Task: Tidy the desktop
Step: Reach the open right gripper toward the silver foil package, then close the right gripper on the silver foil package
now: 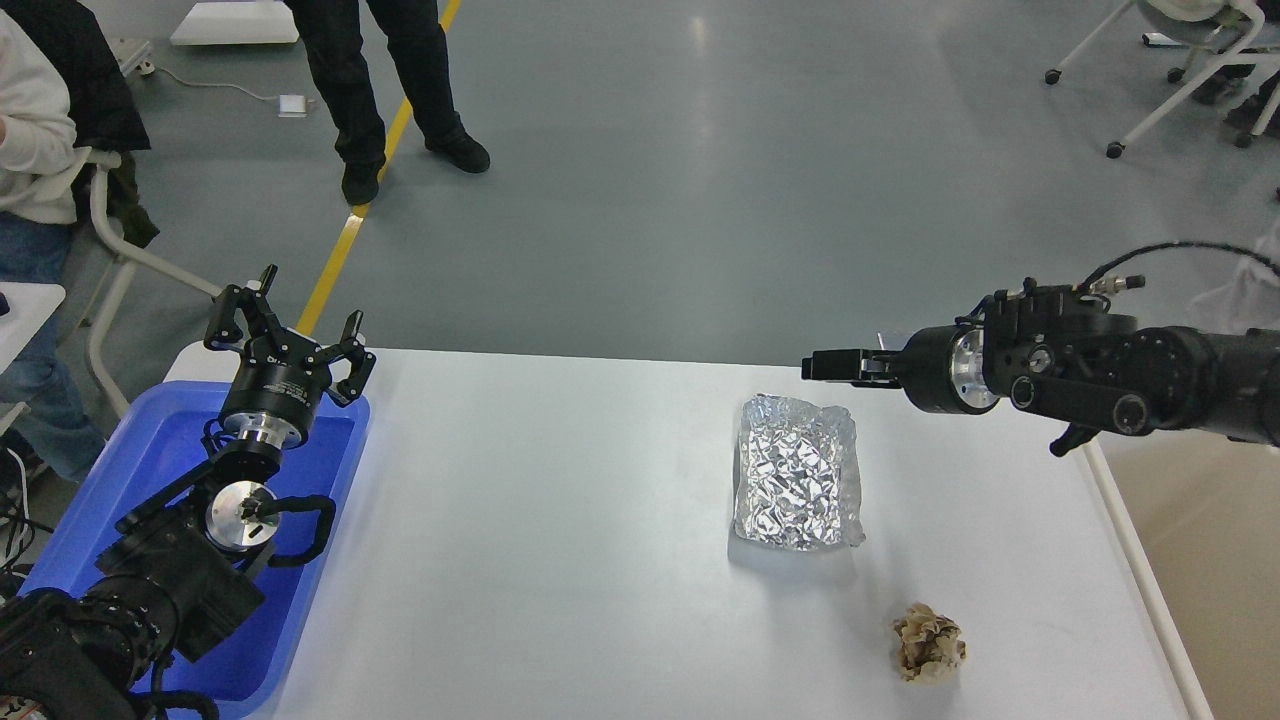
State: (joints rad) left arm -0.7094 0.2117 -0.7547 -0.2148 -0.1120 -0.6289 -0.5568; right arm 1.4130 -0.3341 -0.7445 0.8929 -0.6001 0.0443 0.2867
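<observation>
White and glossy, the surface [560, 560] fills the middle of the view, carrying a crumpled foil tray [797, 472]. Just nearer than the foil tray lies a paper wad [928, 643]. Far left of the foil tray, the left gripper [290, 330] hangs spread and empty over a blue bin [150, 455]. Just beyond the foil tray's far edge is the right gripper [825, 366], seen side-on; I cannot tell its state.

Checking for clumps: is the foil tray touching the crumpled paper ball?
Apart. Head view shows bare desktop between foil tray and paper ball.
</observation>
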